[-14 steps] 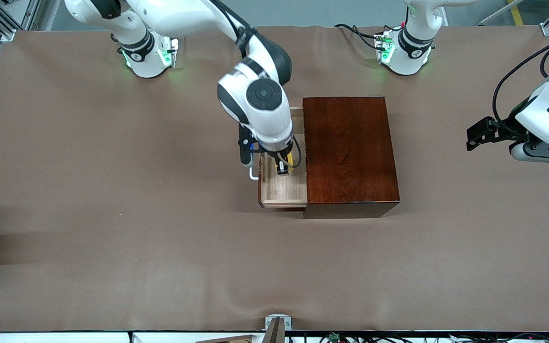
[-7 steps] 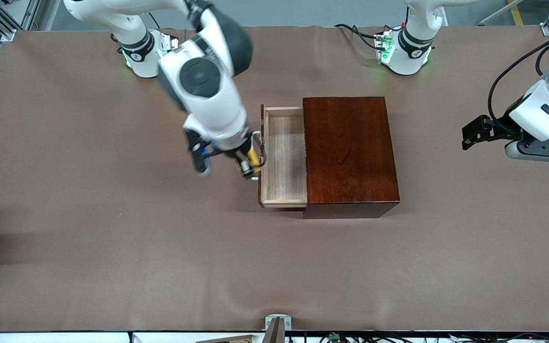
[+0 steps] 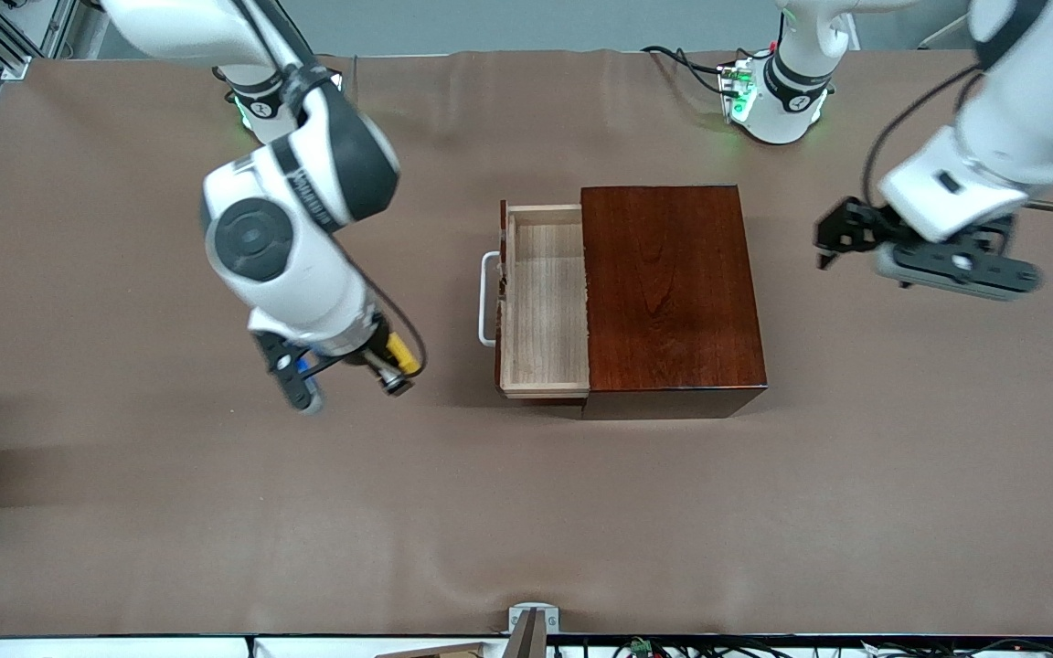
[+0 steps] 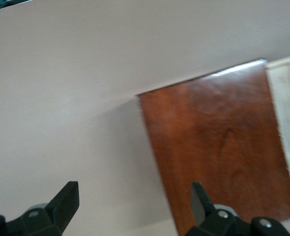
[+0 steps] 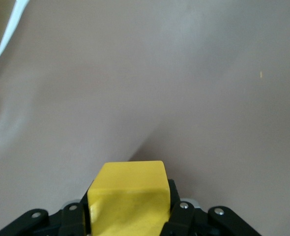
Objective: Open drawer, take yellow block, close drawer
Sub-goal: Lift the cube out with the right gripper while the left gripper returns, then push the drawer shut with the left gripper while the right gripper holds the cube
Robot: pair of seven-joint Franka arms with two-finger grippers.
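Right wrist view: right tool point(image 5: 128, 216) clamps smooth, plain-faced yellow block point(image 5: 128, 196).

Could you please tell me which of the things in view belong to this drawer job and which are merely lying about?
Part of the job:
- drawer, pulled open, nothing in it
- yellow block, held in the right gripper over bare table
- left gripper, open, in the air near the box's end
- wooden box that houses the drawer

Lying about:
- brown table cover
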